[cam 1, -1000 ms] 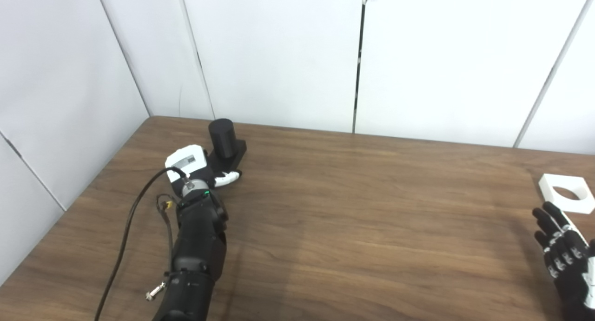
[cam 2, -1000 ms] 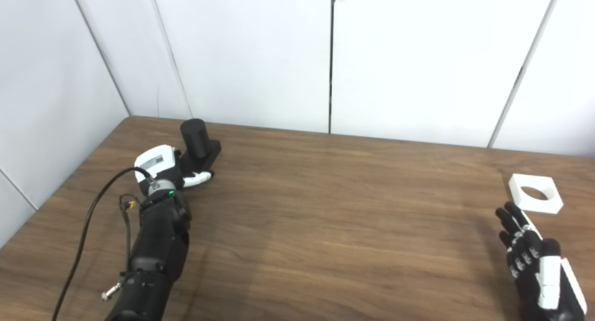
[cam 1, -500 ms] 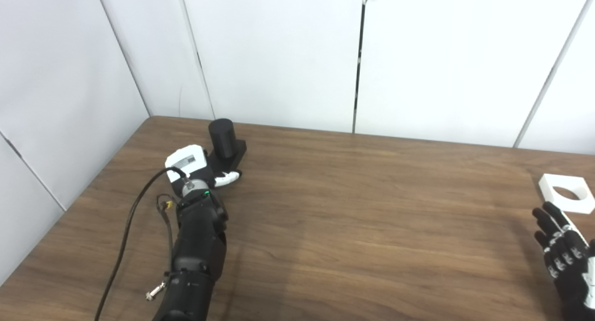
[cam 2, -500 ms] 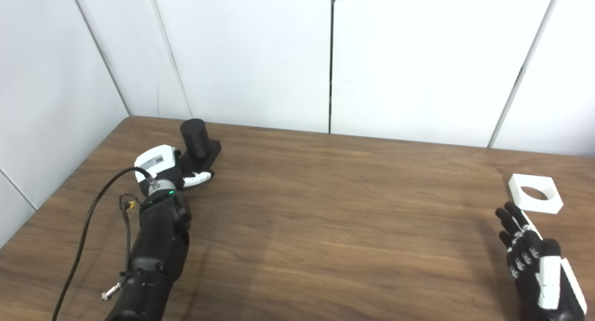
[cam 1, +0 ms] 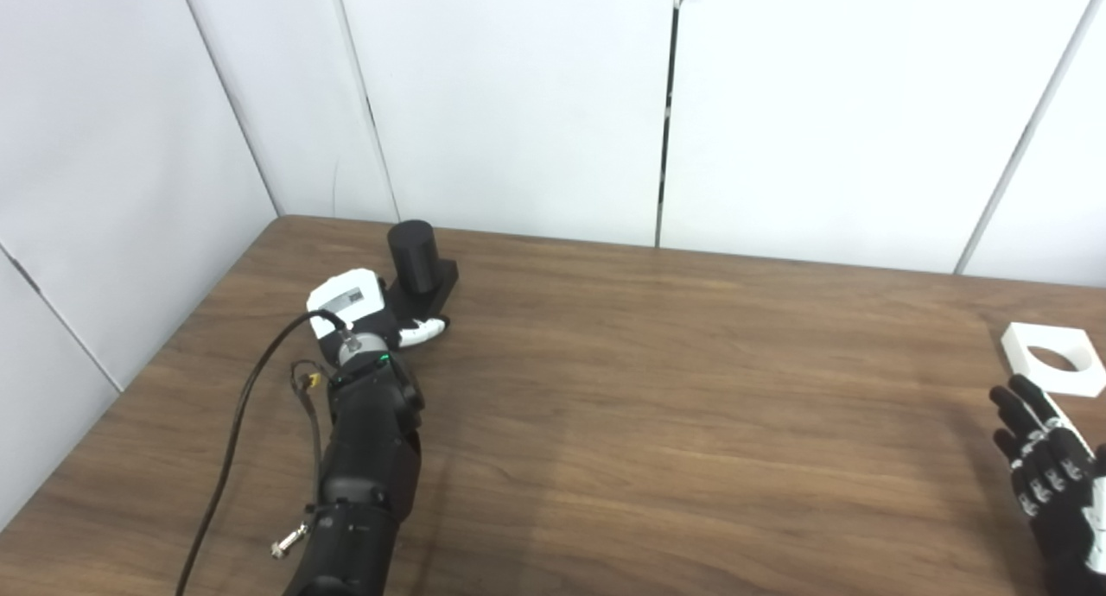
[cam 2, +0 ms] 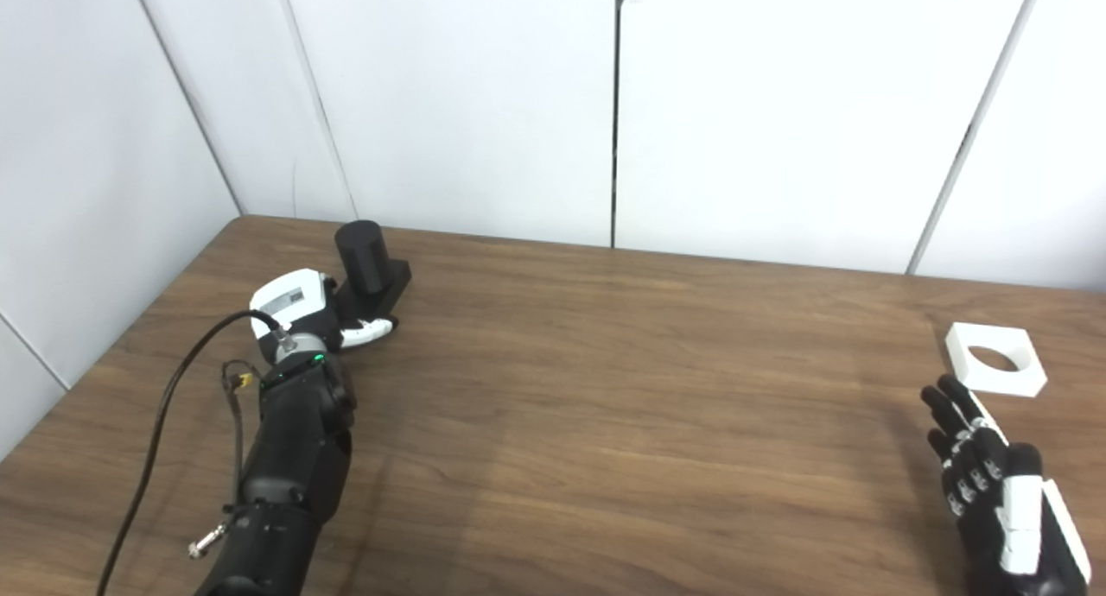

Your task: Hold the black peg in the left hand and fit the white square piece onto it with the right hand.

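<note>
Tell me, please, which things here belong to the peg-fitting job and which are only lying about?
Job:
- black peg, at the left robot hand
- white square, lying flat just beyond the open right robot hand

Lying about:
- nothing loose on the table; only the left arm's cable

1. Bright, even light from above; the white walls (cam 2: 484,104) are close to washed out.
2. The table (cam 2: 605,389) shows a soft pale sheen across its middle, with no hard glare.
3. Shadows are faint and diffuse: a dim band beside the left arm (cam 2: 294,458).
4. Both views are slightly soft, and fine wood grain smears.
5. Wall seams lean outward toward the edges.
</note>
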### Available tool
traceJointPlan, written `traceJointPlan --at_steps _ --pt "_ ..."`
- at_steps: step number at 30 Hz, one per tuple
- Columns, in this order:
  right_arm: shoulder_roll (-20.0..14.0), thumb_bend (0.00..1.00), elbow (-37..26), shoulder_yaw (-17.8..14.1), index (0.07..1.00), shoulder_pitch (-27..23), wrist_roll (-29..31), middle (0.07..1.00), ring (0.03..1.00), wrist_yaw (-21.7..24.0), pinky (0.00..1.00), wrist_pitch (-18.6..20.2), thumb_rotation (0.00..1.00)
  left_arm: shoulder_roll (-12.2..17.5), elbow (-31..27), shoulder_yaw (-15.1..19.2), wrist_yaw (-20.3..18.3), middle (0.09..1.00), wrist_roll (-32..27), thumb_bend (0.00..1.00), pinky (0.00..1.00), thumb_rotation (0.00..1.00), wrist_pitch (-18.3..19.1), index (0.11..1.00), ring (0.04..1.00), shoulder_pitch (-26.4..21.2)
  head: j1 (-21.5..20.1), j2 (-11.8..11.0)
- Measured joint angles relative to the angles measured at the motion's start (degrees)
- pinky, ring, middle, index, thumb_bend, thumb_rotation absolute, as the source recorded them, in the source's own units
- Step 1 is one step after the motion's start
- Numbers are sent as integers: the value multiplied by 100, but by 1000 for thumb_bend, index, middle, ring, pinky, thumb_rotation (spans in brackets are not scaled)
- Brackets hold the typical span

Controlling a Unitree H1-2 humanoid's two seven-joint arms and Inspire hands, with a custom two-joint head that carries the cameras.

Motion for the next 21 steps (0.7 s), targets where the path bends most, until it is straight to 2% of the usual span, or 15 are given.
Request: traceJointPlan --at_steps 21 --pt "0 758 -1 0 922 0 0 919 990 0 1000 0 1000 0 0 -1 0 980 0 755 998 615 0 873 996 0 0 0"
